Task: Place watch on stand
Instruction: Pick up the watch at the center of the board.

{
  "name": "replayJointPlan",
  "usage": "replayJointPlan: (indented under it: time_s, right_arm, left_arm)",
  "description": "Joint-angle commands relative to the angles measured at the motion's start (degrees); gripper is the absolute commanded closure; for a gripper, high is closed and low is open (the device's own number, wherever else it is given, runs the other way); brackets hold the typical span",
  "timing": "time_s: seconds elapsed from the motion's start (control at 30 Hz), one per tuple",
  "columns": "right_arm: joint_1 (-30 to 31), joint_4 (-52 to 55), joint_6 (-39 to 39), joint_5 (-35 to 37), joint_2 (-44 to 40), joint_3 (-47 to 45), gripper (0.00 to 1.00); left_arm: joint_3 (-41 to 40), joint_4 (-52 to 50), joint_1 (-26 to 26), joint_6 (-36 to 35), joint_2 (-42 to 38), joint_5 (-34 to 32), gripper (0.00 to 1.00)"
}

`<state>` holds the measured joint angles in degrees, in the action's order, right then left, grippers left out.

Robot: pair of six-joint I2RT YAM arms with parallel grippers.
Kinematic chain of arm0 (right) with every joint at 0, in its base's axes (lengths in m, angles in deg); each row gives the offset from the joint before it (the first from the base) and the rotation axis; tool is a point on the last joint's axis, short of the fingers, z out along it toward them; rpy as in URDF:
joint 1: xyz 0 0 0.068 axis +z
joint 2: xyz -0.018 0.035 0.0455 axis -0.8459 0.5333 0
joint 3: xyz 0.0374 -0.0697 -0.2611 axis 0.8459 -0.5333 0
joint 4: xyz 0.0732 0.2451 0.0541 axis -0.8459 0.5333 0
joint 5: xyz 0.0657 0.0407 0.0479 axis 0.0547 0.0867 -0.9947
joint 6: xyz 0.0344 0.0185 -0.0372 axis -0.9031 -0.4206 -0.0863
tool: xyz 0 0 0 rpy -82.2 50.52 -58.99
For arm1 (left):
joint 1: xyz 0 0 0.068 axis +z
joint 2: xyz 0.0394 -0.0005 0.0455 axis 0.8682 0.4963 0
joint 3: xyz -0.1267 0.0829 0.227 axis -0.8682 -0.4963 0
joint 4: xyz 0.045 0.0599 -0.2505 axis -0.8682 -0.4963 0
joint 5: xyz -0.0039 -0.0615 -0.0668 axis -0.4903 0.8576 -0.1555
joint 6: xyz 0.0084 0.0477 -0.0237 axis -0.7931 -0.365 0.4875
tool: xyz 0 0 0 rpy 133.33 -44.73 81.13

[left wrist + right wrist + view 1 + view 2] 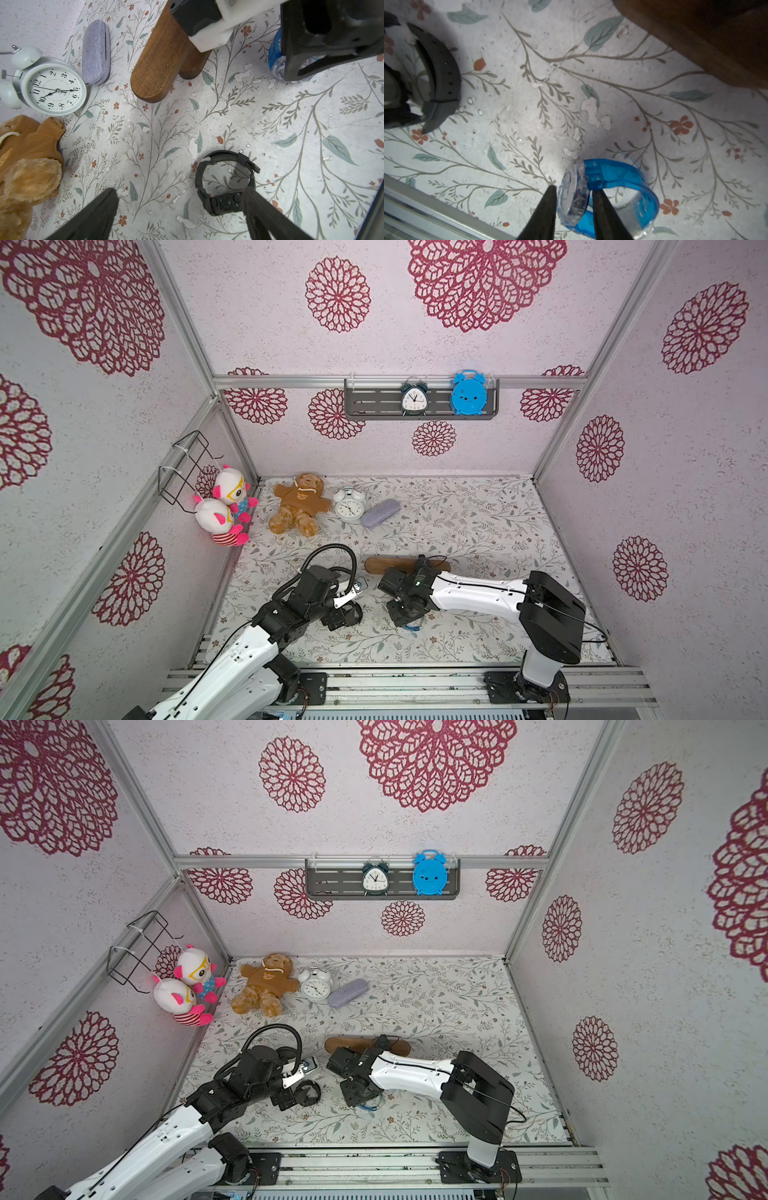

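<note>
Against the left wall, by a wire basket, sit a plush toy with yellow glasses and another in red stripes. On the flowered surface beside them lies a brown teddy bear. Next come a white alarm clock and a grey fabric case, which touch each other.

Nearer the front, the left arm's jaws stand wide over the black watch. The watch rests on the surface with its strap closed in a loop, just inside one of the two fingers, ungripped.

The wooden stand is behind the two wrists, its bar lying crosswise, and the right arm partly covers it in both top views.

To the right, the right arm's jaws are narrow and are closing on the clear case of the blue watch, which sits on the surface just in front of the stand.

On the back wall a grey shelf carries a black alarm clock and a blue alarm clock.
</note>
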<state>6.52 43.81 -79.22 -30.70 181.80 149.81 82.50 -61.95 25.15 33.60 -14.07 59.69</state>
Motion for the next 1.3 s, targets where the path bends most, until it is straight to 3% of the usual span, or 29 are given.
replayJointPlan:
  time_s: [0.0, 0.37, 0.73, 1.07, 1.27]
  right_arm:
    - [0.22, 2.57, -1.52, 2.26, 0.42, 1.46, 0.67]
    - [0.22, 3.18, -1.79, 3.73, 0.47, 1.38, 0.71]
    - [-0.22, -0.39, -2.29, 4.11, -4.64, -3.14, 0.83]
    - [-3.82, -7.86, -0.38, 0.11, -18.11, -9.55, 0.9]
    - [-14.91, -11.19, 1.41, -8.06, -32.5, -15.08, 0.9]
  left_arm:
    - [-0.5, -0.64, -0.69, 0.22, -0.78, 0.66, 0.02]
    - [-0.59, -0.52, -0.74, 0.38, -0.78, 0.75, 0.02]
    - [-0.63, -0.48, -0.69, 0.3, -0.46, 0.86, 0.02]
    - [-0.24, -0.82, -0.68, 0.49, -0.3, 1.38, 0.02]
    - [0.76, -0.62, -0.74, -0.18, 0.98, 2.04, 0.02]
